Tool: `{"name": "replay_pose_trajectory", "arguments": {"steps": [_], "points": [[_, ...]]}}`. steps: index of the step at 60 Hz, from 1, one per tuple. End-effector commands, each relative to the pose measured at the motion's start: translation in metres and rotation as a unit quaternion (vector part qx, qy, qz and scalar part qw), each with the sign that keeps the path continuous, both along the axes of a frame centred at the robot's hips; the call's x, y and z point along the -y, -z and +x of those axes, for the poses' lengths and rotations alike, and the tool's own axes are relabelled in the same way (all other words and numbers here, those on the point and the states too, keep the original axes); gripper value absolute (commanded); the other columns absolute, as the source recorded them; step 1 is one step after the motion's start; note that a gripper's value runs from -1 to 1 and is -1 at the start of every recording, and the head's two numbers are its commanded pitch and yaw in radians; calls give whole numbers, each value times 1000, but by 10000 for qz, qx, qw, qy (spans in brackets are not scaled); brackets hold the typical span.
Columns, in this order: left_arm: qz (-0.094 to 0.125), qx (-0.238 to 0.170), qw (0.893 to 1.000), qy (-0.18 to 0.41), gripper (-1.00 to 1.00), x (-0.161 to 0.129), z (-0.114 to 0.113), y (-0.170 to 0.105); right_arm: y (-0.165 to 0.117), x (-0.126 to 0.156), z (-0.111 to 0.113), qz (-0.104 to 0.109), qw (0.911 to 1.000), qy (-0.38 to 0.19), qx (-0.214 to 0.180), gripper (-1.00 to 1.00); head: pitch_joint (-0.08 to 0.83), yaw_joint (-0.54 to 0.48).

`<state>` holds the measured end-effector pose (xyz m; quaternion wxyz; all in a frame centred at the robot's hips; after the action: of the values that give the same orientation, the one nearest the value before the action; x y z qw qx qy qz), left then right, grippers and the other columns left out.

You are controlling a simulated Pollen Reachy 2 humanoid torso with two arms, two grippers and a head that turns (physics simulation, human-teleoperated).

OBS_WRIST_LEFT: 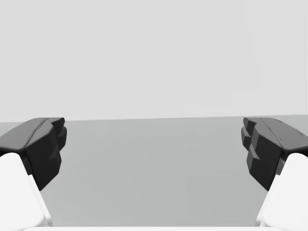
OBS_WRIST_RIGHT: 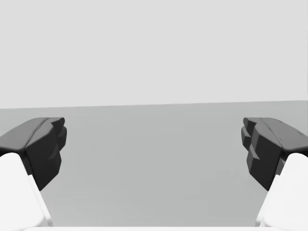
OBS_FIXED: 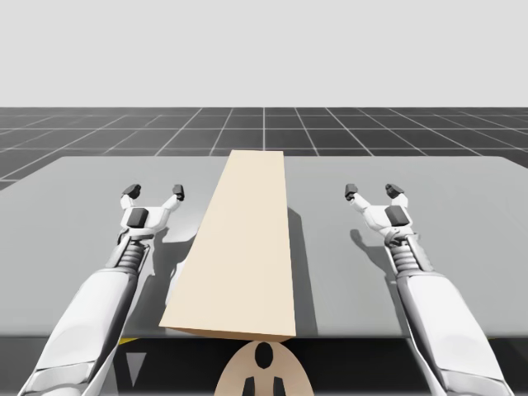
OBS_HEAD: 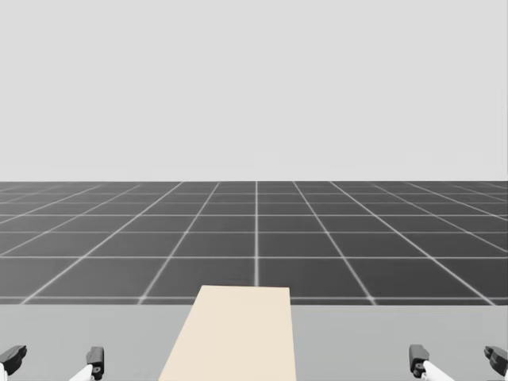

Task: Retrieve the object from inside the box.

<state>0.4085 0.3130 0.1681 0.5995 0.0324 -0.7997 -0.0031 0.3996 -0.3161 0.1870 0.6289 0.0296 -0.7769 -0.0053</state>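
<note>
You see the long beige box (OBS_FIXED: 239, 247) lying mid-surface, running from the near edge of the grey surface (OBS_FIXED: 74, 198) toward the far side, top closed, contents hidden. Left claw (OBS_FIXED: 153, 191) and right claw (OBS_FIXED: 373, 190) flank it, fingers spread, empty.

Long beige box (OBS_FIXED: 239, 247), plain flat top, lying lengthwise down the middle of the grey table (OBS_FIXED: 82, 198)
</note>
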Motion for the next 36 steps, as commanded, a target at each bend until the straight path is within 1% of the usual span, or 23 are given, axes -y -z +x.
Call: {"name": "replay_pose_trajectory", "arguments": {"steps": [1,4,7,11,13,14,16,17,19,21,22,23,24,25,28,29,32,34,36], "points": [[20,-9,10000,5,-1000,1,0,0,0,0,-3,-7,10000,1,-63,-1000,0,7],[25,-28,10000,15,-1000,1,0,1,-1,-1,-3,-87,9999,-88,-31,-1000,1,7],[46,-103,9999,62,-1000,1,1,1,2,-2,0,-72,9998,-196,-76,-1000,1,6],[81,-224,9996,119,-1000,1,2,3,4,-3,1,-124,9994,-274,-145,-1000,0,6],[102,-390,9988,280,-1000,1,2,5,5,-4,0,-87,9990,-415,-161,-1000,0,6],[121,-428,9985,309,-1000,2,2,6,5,-5,0,-101,9987,-462,-169,-1000,-1,6],[189,-518,9977,388,-1000,2,3,7,7,-6,0,-170,9981,-560,-182,-1000,0,6],[275,-668,9958,556,-1000,3,3,10,9,-8,-1,-257,9965,-769,-214,-1000,0,6],[290,-760,9941,724,-1000,4,2,11,10,-10,-2,-232,9951,-927,-251,-1000,1,6],[308,-768,9930,840,-1000,5,1,11,11,-12,-2,-237,9942,-1016,-253,-1000,3,6],[363,-799,9905,1058,-1000,7,-1,11,12,-14,-4,-324,9927,-1139,-247,-1000,3,7],[365,-806,9893,1159,-1000,8,-2,11,12,-15,-4,-352,9922,-1174,-238,-1000,4,7],[363,-805,9882,1252,-1000,9,-3,11,12,-16,-5,-372,9917,-1210,-230,-1000,4,6],[420,-794,9854,1446,-1000,11,-5,11,13,-19,-6,-374,9905,-1308,-220,-1000,4,5],[521,-779,9822,1628,-1000,14,-8,12,13,-21,-7,-384,9892,-1400,-199,-1000,5,4],[609,-770,9786,1809,-1000,17,-10,13,13,-23,-8,-410,9879,-1486,-164,-1000,5,4],[713,-761,9743,1995,-1000,21,-13,14,13,-25,-10,-418,9864,-1585,-135,-1000,5,4],[860,-748,9681,2230,-1000,25,-17,16,13,-27,-12,-414,9826,-1802,-162,-1000,5,5],[975,-730,9634,2386,-1000,28,-20,17,13,-29,-13,-462,9817,-1848,-64,-1000,6,5]]}}
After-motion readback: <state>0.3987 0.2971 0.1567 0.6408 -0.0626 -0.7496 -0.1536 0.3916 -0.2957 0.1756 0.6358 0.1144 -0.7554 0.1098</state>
